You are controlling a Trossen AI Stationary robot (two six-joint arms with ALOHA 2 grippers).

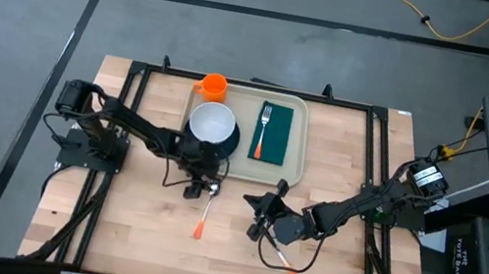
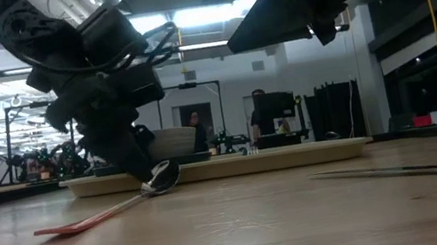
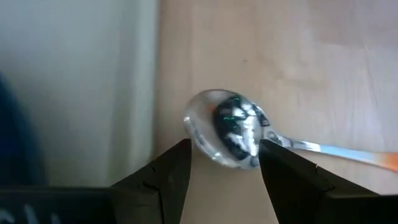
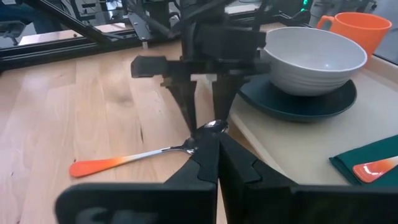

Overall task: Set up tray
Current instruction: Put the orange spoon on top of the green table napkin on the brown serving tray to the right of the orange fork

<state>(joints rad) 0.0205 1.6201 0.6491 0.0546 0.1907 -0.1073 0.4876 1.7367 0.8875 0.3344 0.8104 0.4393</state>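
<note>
- Tray (image 1: 296,141), cream with a raised rim, lies on the wooden table (image 1: 139,229) just beyond the left gripper's fingers, its near edge close to their tips
- On the tray a white bowl (image 1: 212,123) sits on a dark round plate (image 4: 298,102), an orange mug (image 1: 212,85) stands behind the bowl, and a fork (image 1: 263,125) with an orange handle rests on a dark green napkin (image 1: 270,133)
- Left gripper (image 3: 224,155) points down at the table beside the tray, fingers spread with one on each side of the metal bowl of a spoon (image 3: 230,127)
- From the left wrist view the fingertips (image 3: 180,155) sit right against the spoon's bowl; whether they actually press it cannot be told
- The spoon's orange handle (image 4: 102,165) runs away from those fingers across the bare wood, its end lying on the table
- Right gripper (image 4: 217,149) hovers above the table, fingers pressed together and holding nothing, aimed at the left gripper and the spoon
- A second utensil (image 1: 282,260) with an orange tip lies on the wood near the right gripper, apart from its fingers
</note>
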